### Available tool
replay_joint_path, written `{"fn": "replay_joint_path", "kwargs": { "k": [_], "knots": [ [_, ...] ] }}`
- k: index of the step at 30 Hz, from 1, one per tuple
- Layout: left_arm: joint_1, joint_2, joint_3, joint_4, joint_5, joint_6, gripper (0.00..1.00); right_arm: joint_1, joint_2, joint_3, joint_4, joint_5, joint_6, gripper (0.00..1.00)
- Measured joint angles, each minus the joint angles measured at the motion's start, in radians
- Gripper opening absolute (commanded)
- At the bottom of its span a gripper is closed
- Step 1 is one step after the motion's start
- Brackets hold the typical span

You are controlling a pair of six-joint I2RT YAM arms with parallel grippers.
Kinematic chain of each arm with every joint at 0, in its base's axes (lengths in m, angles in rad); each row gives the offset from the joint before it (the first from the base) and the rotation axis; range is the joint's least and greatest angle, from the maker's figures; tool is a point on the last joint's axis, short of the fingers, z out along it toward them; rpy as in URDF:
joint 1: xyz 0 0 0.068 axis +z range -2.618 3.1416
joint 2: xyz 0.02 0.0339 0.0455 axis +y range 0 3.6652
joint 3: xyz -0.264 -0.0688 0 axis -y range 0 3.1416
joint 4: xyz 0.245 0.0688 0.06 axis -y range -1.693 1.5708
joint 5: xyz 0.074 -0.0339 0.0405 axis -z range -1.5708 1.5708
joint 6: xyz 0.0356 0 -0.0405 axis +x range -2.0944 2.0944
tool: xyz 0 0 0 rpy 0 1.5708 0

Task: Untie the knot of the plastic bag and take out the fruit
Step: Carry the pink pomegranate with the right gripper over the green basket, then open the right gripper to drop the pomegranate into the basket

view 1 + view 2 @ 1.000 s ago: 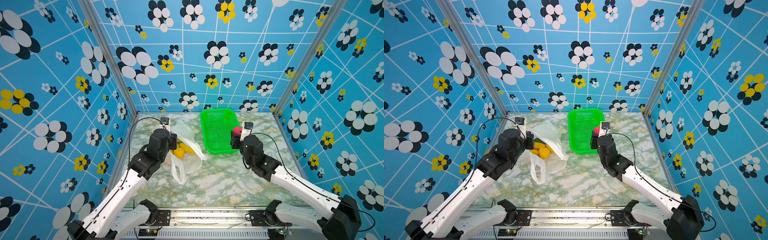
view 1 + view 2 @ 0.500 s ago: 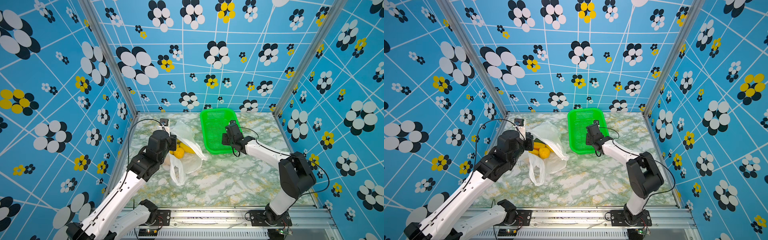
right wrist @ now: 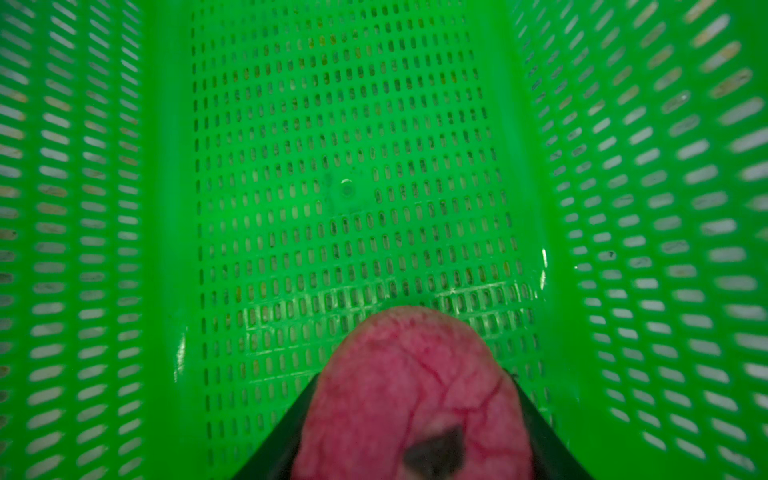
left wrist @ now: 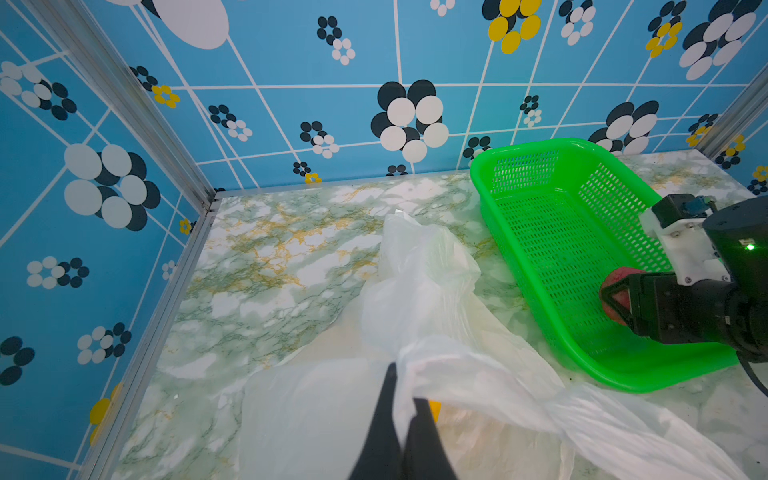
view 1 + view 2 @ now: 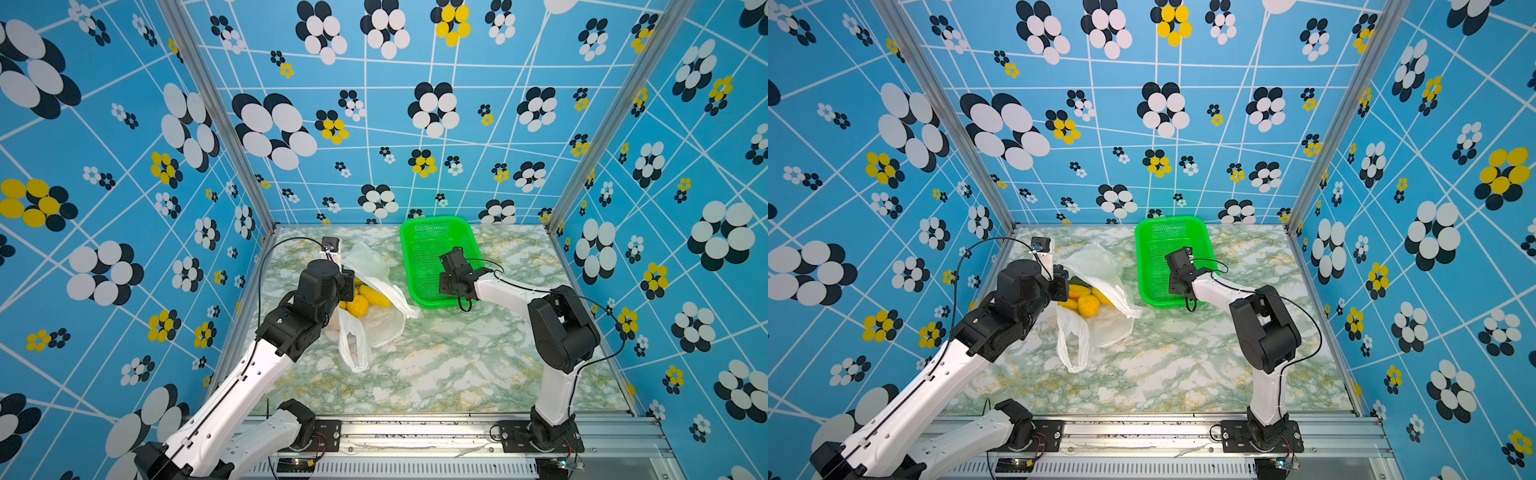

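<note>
The white plastic bag (image 5: 376,328) (image 5: 1104,328) lies open on the marble table, left of the basket. Yellow and orange fruit (image 5: 358,306) (image 5: 1089,305) show in its mouth in both top views. I cannot make out the knot. My left gripper (image 4: 405,392) is shut on a fold of the bag's film (image 4: 419,291) at the mouth. My right gripper (image 3: 413,399) is shut on a red bumpy fruit (image 3: 415,365) low inside the green basket (image 3: 158,208). The left wrist view shows that fruit (image 4: 621,276) over the basket's near end.
The green basket (image 5: 469,232) (image 5: 1142,232) (image 4: 482,183) stands at the back middle, with only the held fruit in it. A loop handle of the bag (image 5: 353,353) trails toward the front. Patterned blue walls close off the left, back and right.
My right arm has carried the red fruit from high above the basket to low inside the basket, and its elbow has folded up. The left arm has barely moved.
</note>
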Motion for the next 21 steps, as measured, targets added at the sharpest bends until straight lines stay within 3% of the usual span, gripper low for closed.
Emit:
{"fn": "replay_joint_path", "kwargs": {
  "k": [3, 7, 16, 21],
  "knots": [
    [0.000, 0.000, 0.000, 0.000, 0.000, 0.000, 0.00, 0.000, -0.024, -0.045, 0.024, 0.021, 0.012, 0.65],
    [0.000, 0.000, 0.000, 0.000, 0.003, 0.000, 0.00, 0.000, -0.080, -0.121, 0.048, 0.047, 0.032, 0.76],
    [0.000, 0.000, 0.000, 0.000, 0.003, -0.003, 0.00, 0.008, -0.217, -0.254, 0.145, 0.140, 0.076, 0.79],
    [0.000, 0.000, 0.000, 0.000, 0.003, -0.003, 0.00, 0.070, -0.319, -0.357, 0.214, 0.216, 0.096, 0.79]
  ]
}}
